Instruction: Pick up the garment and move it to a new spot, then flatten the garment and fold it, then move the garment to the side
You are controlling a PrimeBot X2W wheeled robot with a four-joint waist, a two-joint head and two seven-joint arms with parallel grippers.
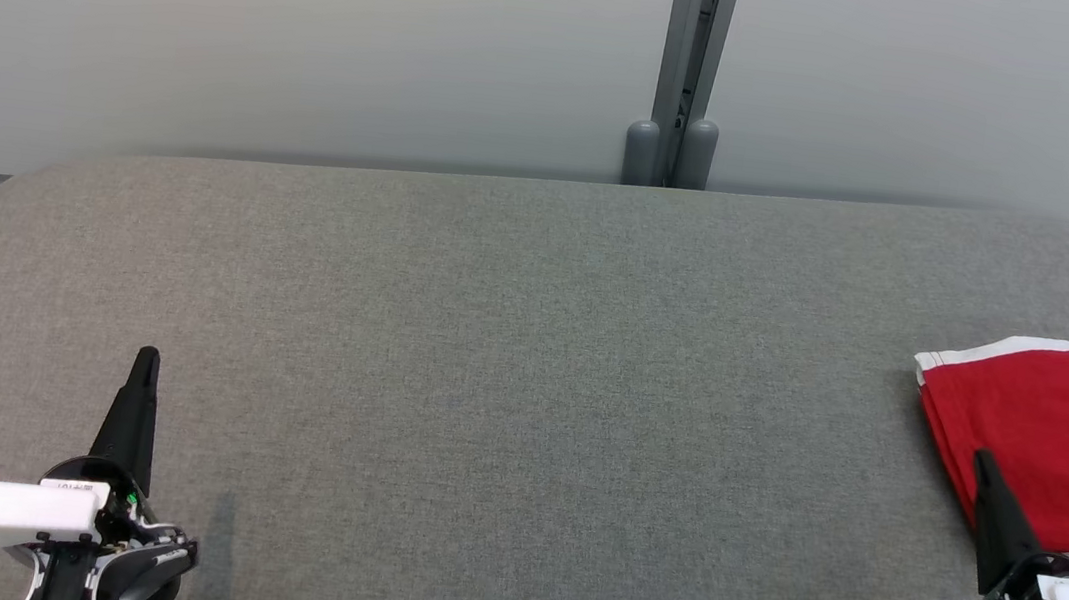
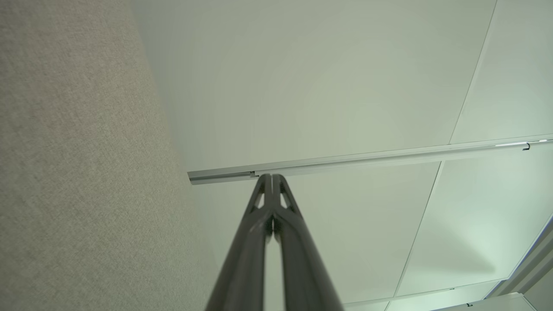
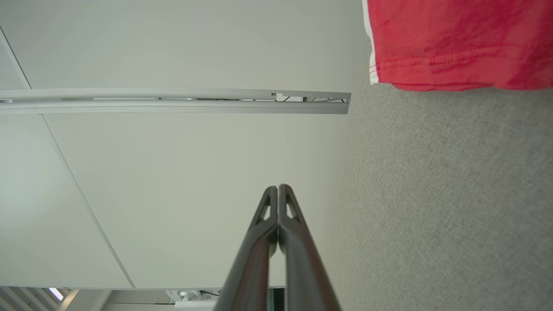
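Red garment [image 1: 1052, 440] with white trim lies folded at far right of grey table [image 1: 528, 360], near right gripper [image 1: 982, 460]. Left gripper [image 1: 147, 359] well apart. Both grippers' fingers pressed together, holding nothing. Task looks finished.

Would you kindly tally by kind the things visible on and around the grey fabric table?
Garments: 1, the red garment with white trim.
Grippers: 2, the dark-fingered left gripper and right gripper, both shut.
Tables: 1, the grey fabric-covered table.
Posts: 1, the grey metal post behind it.
Total: 5.
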